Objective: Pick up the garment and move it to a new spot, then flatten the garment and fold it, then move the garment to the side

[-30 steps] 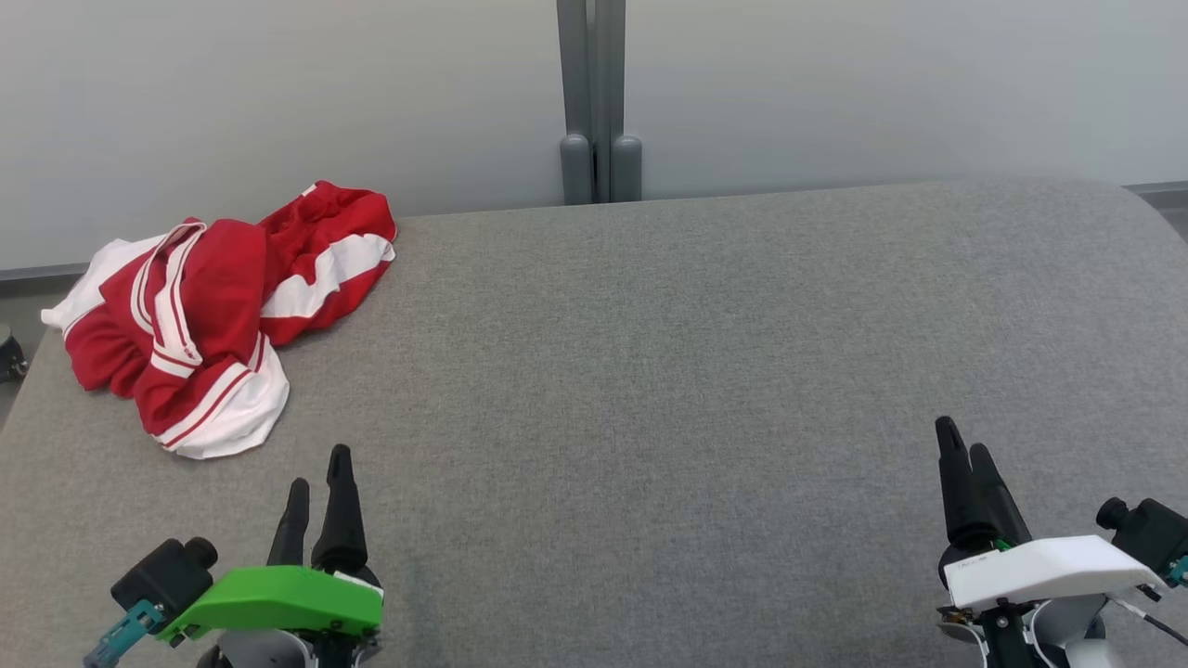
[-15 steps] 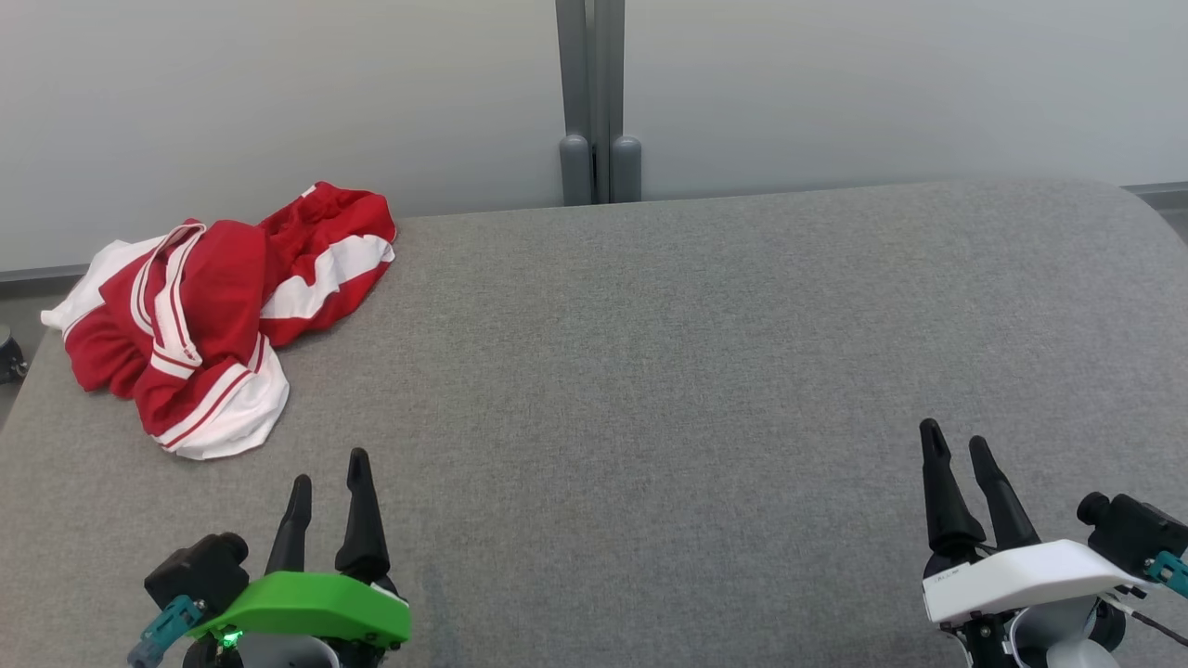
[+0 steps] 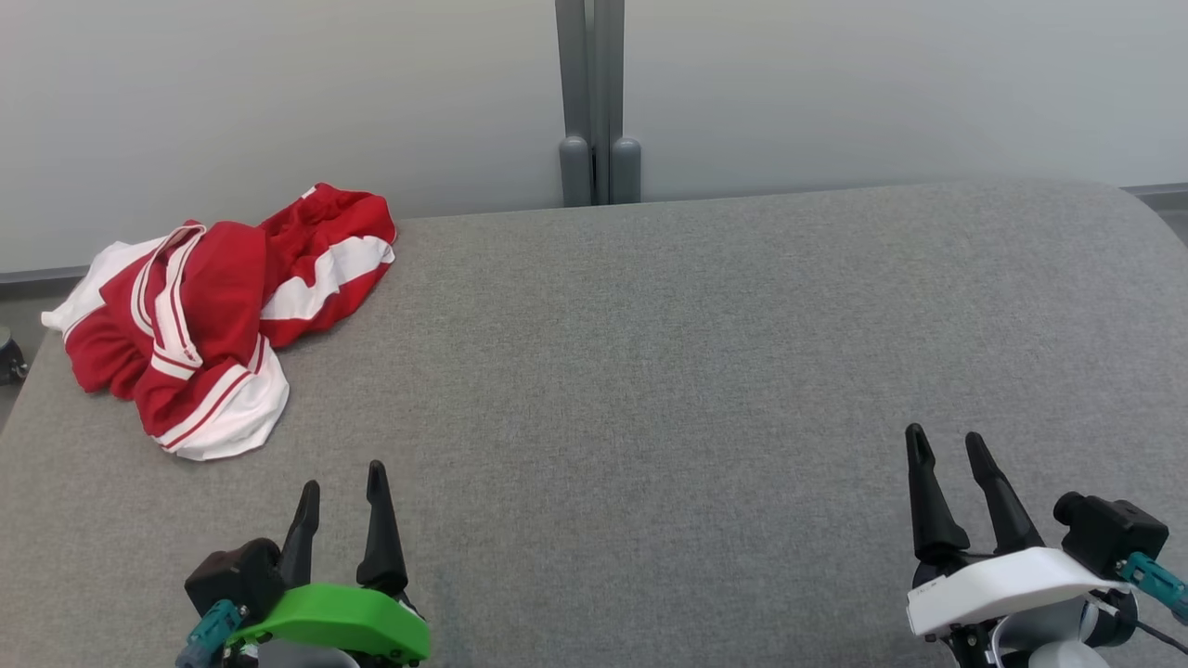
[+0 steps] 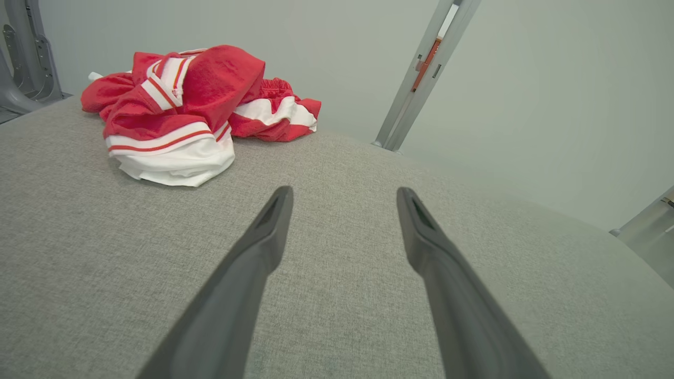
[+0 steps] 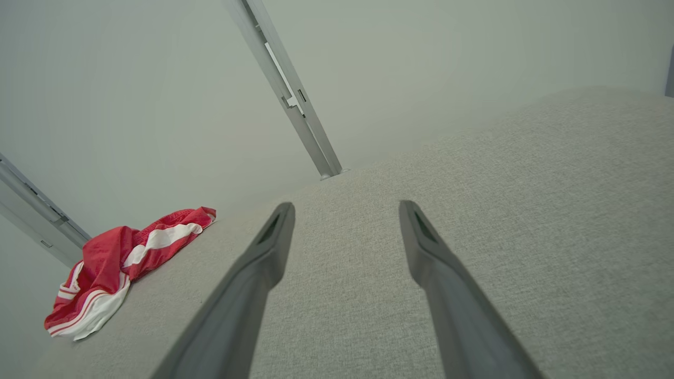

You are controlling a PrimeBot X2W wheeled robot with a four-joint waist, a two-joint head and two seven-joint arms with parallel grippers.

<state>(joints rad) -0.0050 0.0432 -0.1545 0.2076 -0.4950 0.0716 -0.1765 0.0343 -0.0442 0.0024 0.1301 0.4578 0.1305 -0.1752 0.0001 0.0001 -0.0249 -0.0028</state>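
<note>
Pickup pending: left gripper [image 3: 343, 475] and right gripper [image 3: 945, 434] are hovering spread wide, empty, well short of the crumpled garment [image 3: 218, 311], which is probably calling for a forward-left reach.

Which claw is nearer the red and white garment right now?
Left. The left claw sits just short of the garment, open and apart from it; the right claw is far off across the grey surface.

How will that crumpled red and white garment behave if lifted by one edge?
The crumpled red and white garment lies in soft folds, so it will probably droop and unfurl. It looks thin, so likely light. Pushed across the grey woven tabletop, it would probably bunch, not slide.
</note>
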